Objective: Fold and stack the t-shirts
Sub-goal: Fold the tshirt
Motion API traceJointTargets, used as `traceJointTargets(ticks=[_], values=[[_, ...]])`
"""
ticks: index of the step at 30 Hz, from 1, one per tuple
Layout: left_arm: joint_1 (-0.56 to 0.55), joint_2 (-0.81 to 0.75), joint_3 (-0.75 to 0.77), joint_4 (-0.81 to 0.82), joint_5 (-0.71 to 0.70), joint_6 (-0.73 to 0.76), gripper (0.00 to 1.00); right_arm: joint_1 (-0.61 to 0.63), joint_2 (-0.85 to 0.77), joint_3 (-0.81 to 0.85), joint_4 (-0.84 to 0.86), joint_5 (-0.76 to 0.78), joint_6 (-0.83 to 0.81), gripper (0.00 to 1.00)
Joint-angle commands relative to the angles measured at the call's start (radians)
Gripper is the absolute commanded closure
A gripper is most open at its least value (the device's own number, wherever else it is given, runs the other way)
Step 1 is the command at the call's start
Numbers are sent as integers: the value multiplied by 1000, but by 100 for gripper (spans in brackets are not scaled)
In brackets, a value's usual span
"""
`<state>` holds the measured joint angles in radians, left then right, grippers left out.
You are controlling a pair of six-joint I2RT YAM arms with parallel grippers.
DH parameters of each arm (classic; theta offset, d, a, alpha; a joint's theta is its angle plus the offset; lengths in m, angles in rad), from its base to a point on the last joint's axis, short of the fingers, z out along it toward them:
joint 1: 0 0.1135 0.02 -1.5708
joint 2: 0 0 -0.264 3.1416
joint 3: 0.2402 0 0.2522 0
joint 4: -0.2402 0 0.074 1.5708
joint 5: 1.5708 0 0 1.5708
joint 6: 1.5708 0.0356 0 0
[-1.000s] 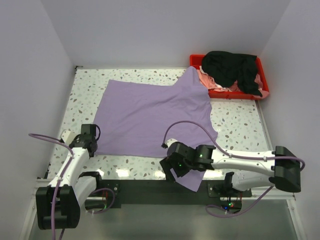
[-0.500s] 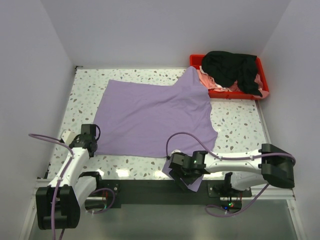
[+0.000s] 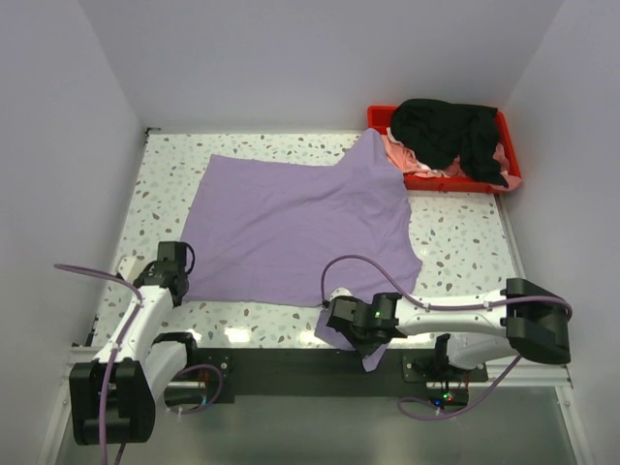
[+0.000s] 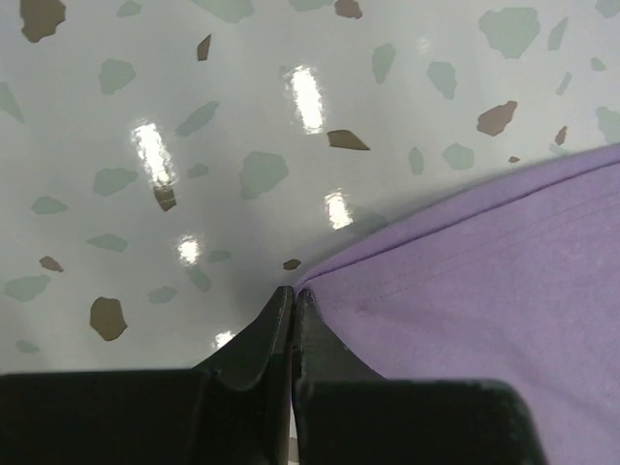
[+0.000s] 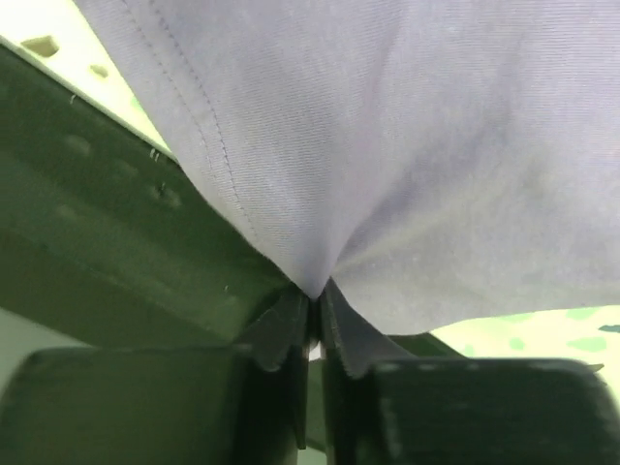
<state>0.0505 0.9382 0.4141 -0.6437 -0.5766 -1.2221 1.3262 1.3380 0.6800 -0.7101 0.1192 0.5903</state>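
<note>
lavender t-shirt (image 3: pixel 291 228): lies spread flat on the speckled counter (image 3: pixel 465 242), filling most of its left and middle. the far-right part reaches the left end of the red tray (image 3: pixel 450 184). the near-right corner hangs past the counter's near edge, over the dark rail (image 3: pixel 271 363) that carries the arm bases.

black t-shirt (image 3: pixel 448 131): bunched in the red tray at the far-right corner, heaped on top of the pink t-shirt (image 3: pixel 399 153), which shows only along the tray's left and near side.

left hand (image 4: pixel 293 300): low at the near-left corner of the lavender t-shirt, fingers pressed together with no gap. the tips meet the hem right at the corner. whether any cloth is caught between them cannot be told.

right hand (image 5: pixel 315 295): at the overhanging near-right corner, fingers clamped on the lavender cloth. the fabric puckers into the pinch, and the stitched hem runs off to the left above the rail.
</note>
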Motion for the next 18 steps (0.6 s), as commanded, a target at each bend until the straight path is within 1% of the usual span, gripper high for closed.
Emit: traceJointTargets(ticks=[1,2,5,7,11,12,13,14,15,16,17,18], values=[[8,-18,28,-129,-38,-126,100,7,-66,0,-44,-30,20,95],[6,-27,34,-160,-45,-154,100,8,-83,3,-52,-48,20,100],[8,-96,43,-200,-25,-175,100,13,-146,-7,-60,-143,11,100],[8,-163,48,-247,-8,-223,100,18,-190,-11,-72,-194,5,100],[8,-283,40,-269,23,-241,100,18,-235,-2,-95,-253,-4,100],[8,-320,46,-296,23,-258,100,19,-240,3,-101,-259,-7,100],[8,-334,54,-316,9,-266,100,18,-243,7,-112,-266,-13,100],[6,-349,75,-391,-5,-315,100,19,-244,12,-121,-277,-17,100],[6,-358,84,-386,-20,-285,100,19,-247,13,-129,-283,-21,100],[6,-364,94,-414,-35,-301,100,19,-252,15,-149,-289,-26,100],[6,-368,113,-471,-38,-354,100,19,-255,15,-160,-302,-24,100],[5,-369,118,-479,-40,-359,100,19,-261,15,-176,-311,-26,100]])
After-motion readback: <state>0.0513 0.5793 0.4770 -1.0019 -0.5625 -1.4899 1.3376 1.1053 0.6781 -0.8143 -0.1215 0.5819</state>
